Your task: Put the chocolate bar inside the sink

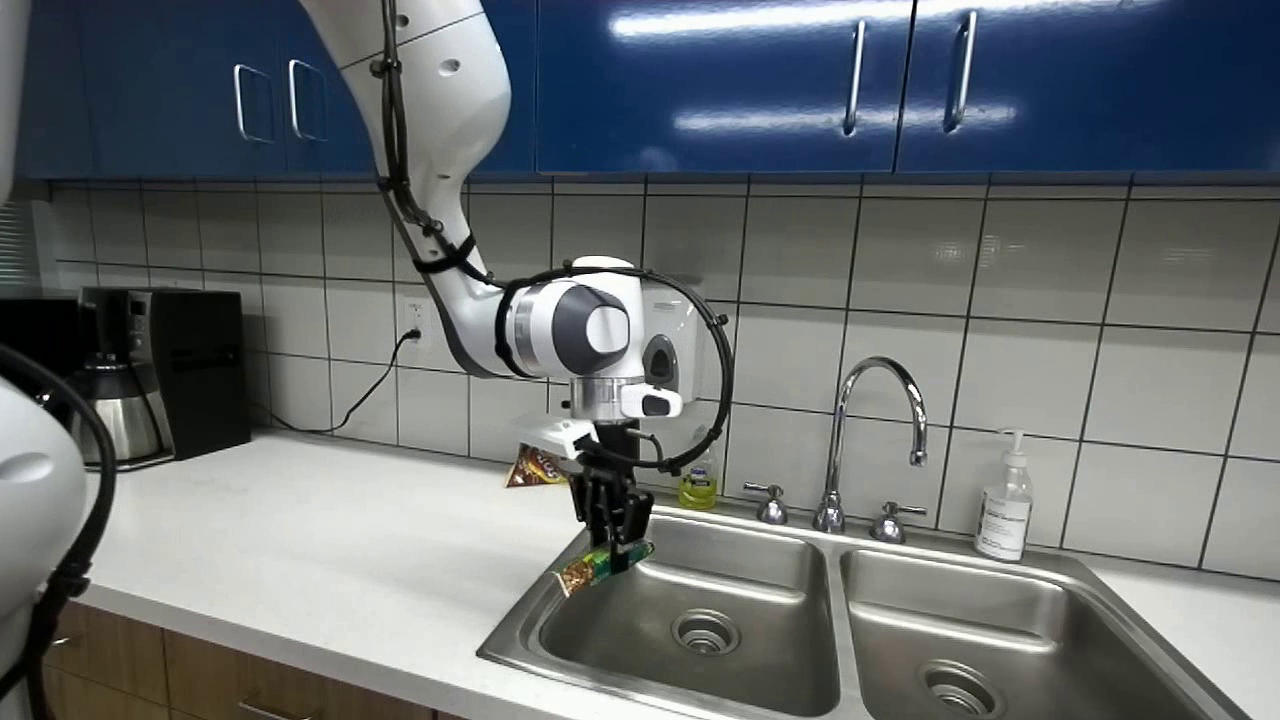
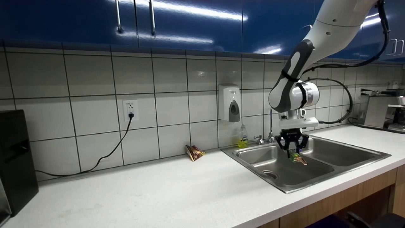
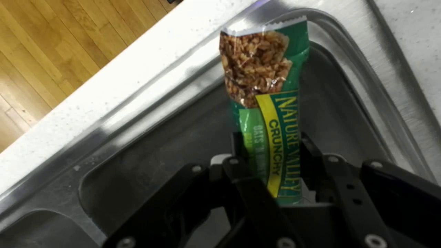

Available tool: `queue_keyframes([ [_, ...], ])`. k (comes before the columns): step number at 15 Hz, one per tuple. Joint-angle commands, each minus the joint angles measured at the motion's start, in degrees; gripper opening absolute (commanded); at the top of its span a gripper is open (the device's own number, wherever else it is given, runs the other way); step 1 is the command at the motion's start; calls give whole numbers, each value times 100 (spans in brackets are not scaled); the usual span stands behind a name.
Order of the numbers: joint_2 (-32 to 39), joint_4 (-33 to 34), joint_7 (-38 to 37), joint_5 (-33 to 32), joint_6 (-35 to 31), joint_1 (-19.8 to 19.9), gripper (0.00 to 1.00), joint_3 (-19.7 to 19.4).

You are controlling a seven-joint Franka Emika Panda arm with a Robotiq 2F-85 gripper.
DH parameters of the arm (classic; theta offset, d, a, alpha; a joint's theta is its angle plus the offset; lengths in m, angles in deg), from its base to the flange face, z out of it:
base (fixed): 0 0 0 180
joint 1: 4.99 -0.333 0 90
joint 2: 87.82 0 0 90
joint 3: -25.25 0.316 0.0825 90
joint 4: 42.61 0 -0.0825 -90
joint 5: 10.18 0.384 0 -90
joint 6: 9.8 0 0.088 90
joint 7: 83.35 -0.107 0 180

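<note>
The chocolate bar in its green and yellow wrapper shows in both exterior views [image 1: 582, 574] [image 2: 296, 157] and large in the wrist view [image 3: 263, 86]. My gripper [image 1: 612, 555] is shut on it, with a black finger against each long side in the wrist view [image 3: 271, 144]. The end with the granola picture sticks out beyond the fingers; part of the near end is hidden by them. The bar is held in the air over the left basin of the steel sink [image 1: 740, 560], which also shows in an exterior view [image 2: 303, 177]. The wrist view shows the basin floor [image 3: 165, 155] below the bar.
The chrome faucet [image 1: 832, 450] and its handles stand behind the sink. A yellow soap bottle [image 1: 698, 485] and a white pump bottle [image 1: 1004, 510] stand along the back. A reddish-brown packet [image 2: 194, 152] lies on the white counter [image 2: 142, 196]. The right basin [image 1: 960, 600] adjoins.
</note>
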Motion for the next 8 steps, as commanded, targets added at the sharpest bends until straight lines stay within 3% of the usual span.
queue_keyframes([
  [1, 157, 250, 124, -89, 168, 197, 15, -40],
  [8, 984, 992, 206, 6, 181, 283, 15, -88],
])
